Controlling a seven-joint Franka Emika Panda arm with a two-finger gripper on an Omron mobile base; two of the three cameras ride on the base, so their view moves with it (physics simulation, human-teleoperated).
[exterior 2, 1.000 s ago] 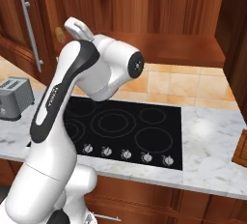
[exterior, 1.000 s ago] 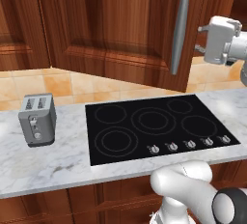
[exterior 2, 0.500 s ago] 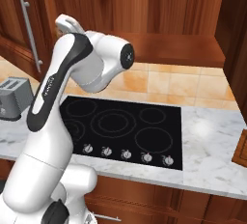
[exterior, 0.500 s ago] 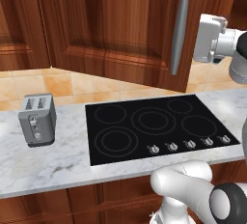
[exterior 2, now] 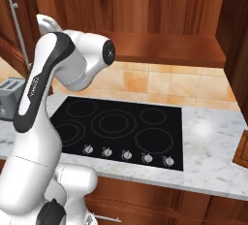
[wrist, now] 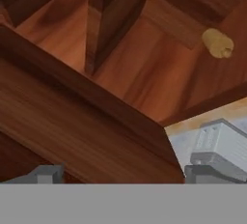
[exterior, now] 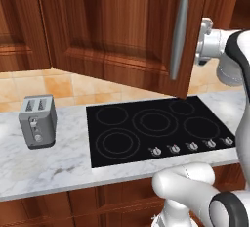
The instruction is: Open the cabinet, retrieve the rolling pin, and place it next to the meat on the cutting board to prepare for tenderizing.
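The cabinet's point(exterior: 122, 30) dark wood door stands swung out over the counter, its long grey bar handle point(exterior: 178, 36) facing me. Just past that door's free edge is my white hand point(exterior: 209, 44). In the hand view my gripper point(wrist: 128, 174) is open, its fingertips point(wrist: 48, 174) straddling the door's lower edge. Beyond the edge, inside the cabinet point(wrist: 159, 68), the round tan end of the rolling pin point(wrist: 218, 43) pokes out at the upper right. From the right base view the cabinet's bare shelf point(exterior 2: 169, 49) shows. The meat is out of view, but a corner of the cutting board shows at the right edge.
A black glass stovetop point(exterior: 156, 128) with a row of knobs lies in the marble counter point(exterior: 53, 167). A grey toaster point(exterior: 38, 121) stands at its left and also shows below the door edge point(wrist: 223, 146). Another door edge point(exterior 2: 237, 54) hangs open at the right.
My hand has moved left, closer to the free edge of the open door, and the arm has swung left with it. The door has swung open a little further, and the jaws have stayed open.
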